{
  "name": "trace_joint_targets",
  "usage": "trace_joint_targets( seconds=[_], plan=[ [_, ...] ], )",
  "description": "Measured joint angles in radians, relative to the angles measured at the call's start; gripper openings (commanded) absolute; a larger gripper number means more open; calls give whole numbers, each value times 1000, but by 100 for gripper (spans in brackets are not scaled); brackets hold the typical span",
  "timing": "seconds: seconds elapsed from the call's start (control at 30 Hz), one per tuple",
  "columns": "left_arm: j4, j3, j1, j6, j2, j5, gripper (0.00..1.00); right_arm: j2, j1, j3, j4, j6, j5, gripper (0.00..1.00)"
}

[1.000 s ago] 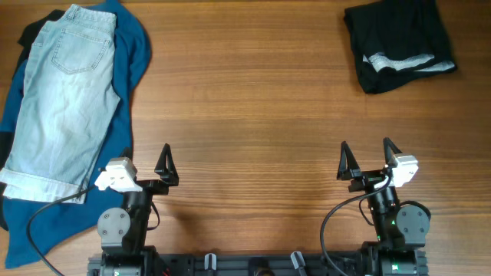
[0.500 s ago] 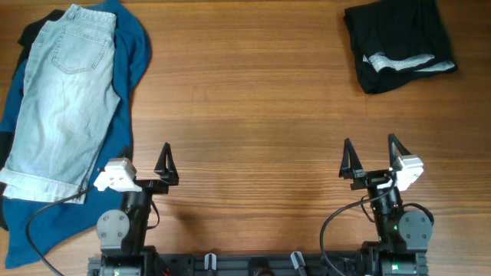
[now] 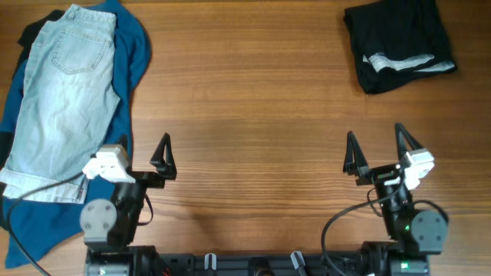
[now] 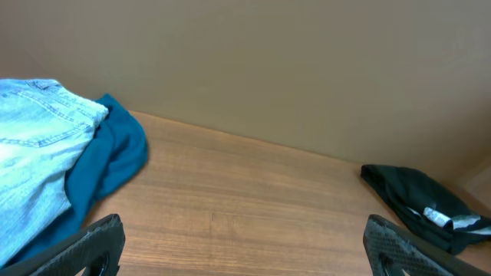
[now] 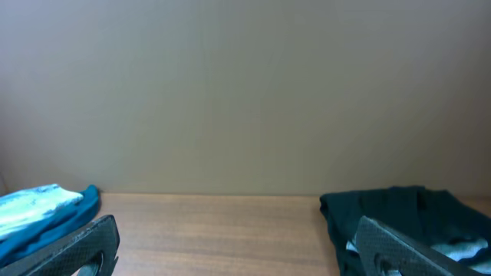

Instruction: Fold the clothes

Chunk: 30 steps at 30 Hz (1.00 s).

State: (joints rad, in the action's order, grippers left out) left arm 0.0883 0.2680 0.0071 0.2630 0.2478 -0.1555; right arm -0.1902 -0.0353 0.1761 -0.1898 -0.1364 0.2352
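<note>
Overhead view of a wooden bench (image 3: 245, 115) with two robot arms at its near edge. The pale denim shorts (image 3: 65, 92) lie flat at the far left, waistband and back pockets away from the robot, cuffed hems toward it. They rest on top of a dark blue shirt (image 3: 140, 46). A black garment (image 3: 399, 42) with a pale stripe sits folded at the far right corner, well apart from the rest.

The left pincer (image 4: 244, 234) has its fingers spread wide and holds nothing; it hovers near the cuffed hems without touching them. The right pincer (image 3: 377, 149) is likewise spread and empty, over bare wood on the right.

The step in hand appears to be the approach to the shorts. To do it well, the left pincer probably needs to take only the denim at a hem corner, not the shirt beneath (the two layers overlap closely there). The right arm would have to travel forward to reach the black garment.

Compared with a second ago, both arms have risen a little. No garment has moved.
</note>
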Motion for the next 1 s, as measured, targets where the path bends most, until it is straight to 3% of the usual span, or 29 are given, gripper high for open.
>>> trace_joint_targets(
  seconds=[0.13, 0.3, 0.53, 0.67, 0.83, 1.0],
  plan=[
    [50, 134, 0, 0, 158, 0, 100, -253, 0, 182, 0, 34, 65, 100],
    [298, 444, 0, 0, 441, 0, 100, -568, 0, 412, 56, 45, 153, 100],
    [729, 887, 0, -6, 796, 0, 100, -1038, 0, 840, 476, 73, 192, 100],
    [731, 1010, 0, -7, 916, 0, 100, -1232, 0, 1057, 715, 139, 192, 100],
    [656, 1019, 47, -76, 1017, -8, 100, -1305, 0, 1078, 706, 141, 238, 100],
    [636, 1144, 308, -110, 1281, -6, 100, -1323, 0, 1078, 710, 81, 258, 100]
  ],
)
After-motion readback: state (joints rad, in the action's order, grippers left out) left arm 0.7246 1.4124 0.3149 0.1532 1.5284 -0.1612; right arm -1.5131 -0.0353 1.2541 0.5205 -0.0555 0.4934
